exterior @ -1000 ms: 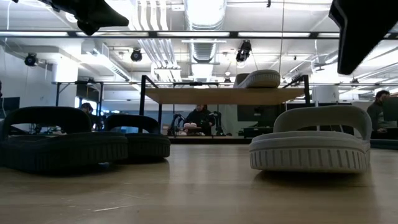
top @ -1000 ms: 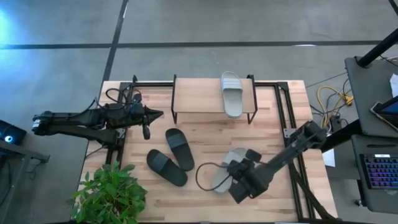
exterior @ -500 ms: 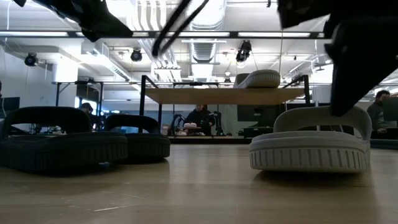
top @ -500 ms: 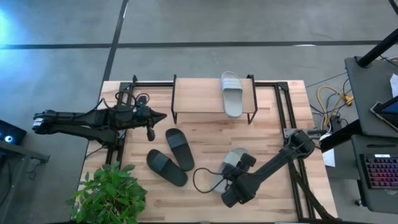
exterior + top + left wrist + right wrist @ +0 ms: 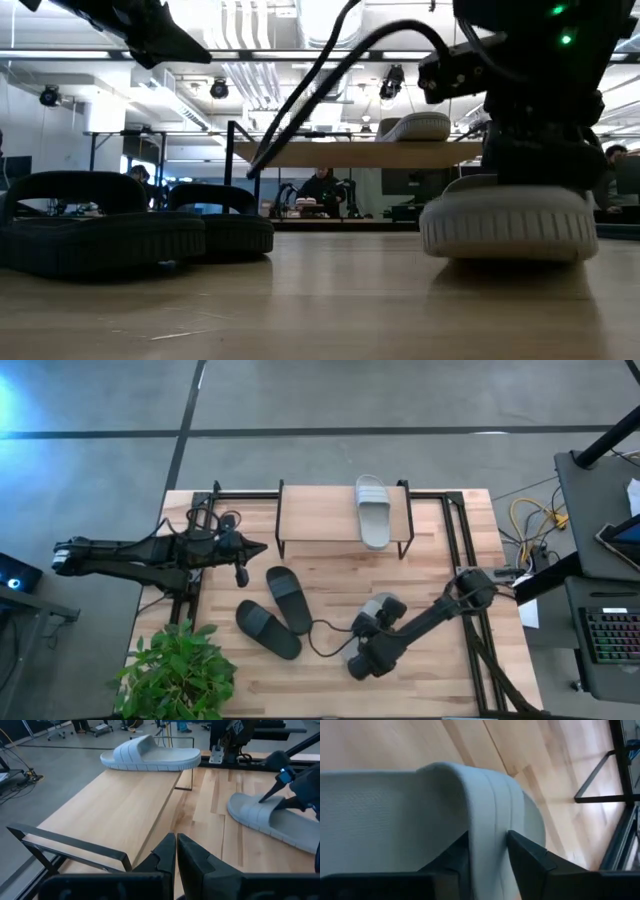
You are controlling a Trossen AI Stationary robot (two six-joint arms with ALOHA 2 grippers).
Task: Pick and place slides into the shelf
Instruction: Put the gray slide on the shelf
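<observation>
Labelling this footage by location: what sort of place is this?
Probably an open-plan robotics lab or workshop: exposed ceiling ducts overhead, a person at a desk behind the shelf, and a keyboard on a bench beside the table.

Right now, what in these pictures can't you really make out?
- Grey slide on the table: in the high view the right gripper and arm cover most of it.
- Black slides: the low view shows only their sides.
- People behind the shelf: low view, too small.
- Left gripper: its fingers are cut off by the left wrist view's edge.
</observation>
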